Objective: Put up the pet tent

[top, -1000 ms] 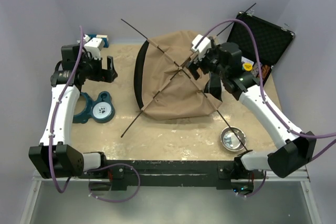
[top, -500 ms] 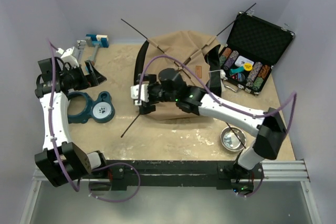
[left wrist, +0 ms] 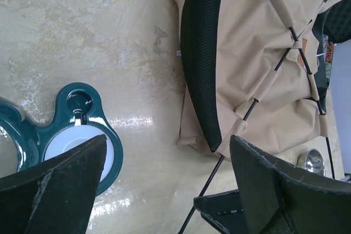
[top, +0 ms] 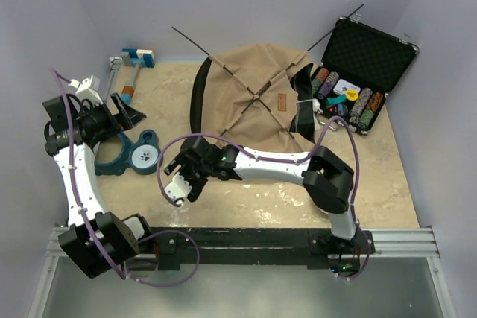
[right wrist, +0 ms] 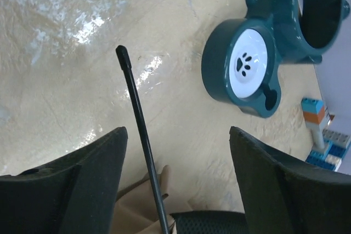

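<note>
The pet tent (top: 253,106) is tan fabric with a black-trimmed opening and thin crossed dark poles, and it lies slumped at the back middle of the table. My right gripper (top: 179,173) reaches far across to the tent's near-left pole end and is open. In the right wrist view the pole (right wrist: 140,130) runs between the open fingers (right wrist: 93,179) without touching them, its tip sticking out above the table. My left gripper (top: 128,113) is open and empty at the far left, apart from the tent (left wrist: 258,64), which it faces.
A teal double pet bowl (top: 134,153) lies near the left gripper and also shows in the right wrist view (right wrist: 258,64). An open black case of poker chips (top: 358,72) stands at the back right. Toy blocks (top: 133,61) lie at the back left. A steel bowl (left wrist: 313,161) lies at the front right.
My right arm has swung from the tent's top across to its near-left pole end. My left arm has pulled back to the left, away from the tent.
</note>
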`<state>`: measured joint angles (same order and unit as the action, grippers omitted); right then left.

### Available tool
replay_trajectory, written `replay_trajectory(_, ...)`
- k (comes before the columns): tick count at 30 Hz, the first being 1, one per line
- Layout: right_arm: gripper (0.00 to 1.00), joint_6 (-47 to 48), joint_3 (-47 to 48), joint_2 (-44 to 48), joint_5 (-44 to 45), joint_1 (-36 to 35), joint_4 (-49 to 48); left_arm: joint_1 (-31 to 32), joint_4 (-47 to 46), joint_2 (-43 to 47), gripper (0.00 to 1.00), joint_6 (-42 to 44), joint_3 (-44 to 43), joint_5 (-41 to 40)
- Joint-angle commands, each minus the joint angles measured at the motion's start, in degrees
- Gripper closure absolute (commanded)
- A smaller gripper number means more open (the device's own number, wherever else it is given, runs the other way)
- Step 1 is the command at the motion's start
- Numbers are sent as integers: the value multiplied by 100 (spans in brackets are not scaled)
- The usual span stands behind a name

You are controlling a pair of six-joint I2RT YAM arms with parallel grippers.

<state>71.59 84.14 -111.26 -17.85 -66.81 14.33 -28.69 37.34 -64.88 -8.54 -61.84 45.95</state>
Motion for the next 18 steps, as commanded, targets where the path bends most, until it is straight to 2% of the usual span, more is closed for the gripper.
replay_trajectory(1,25,996,454,-141,-175,-17,403,-146,-350,169,3,-210,269,396)
replay_trajectory(5,39,1427,472,-317,-184,-69,571,-207,-394,99,4,-297,296,301)
replay_trajectory(9,39,1612,516,-475,-175,-96,598,-286,-464,-24,5,-438,269,353)
replay_trajectory(14,44,1647,840,-730,-245,-140,738,-322,-570,-121,7,-579,304,388)
replay_trajectory(18,60,1656,911,-792,-290,-157,747,-322,-588,-112,9,-623,348,143)
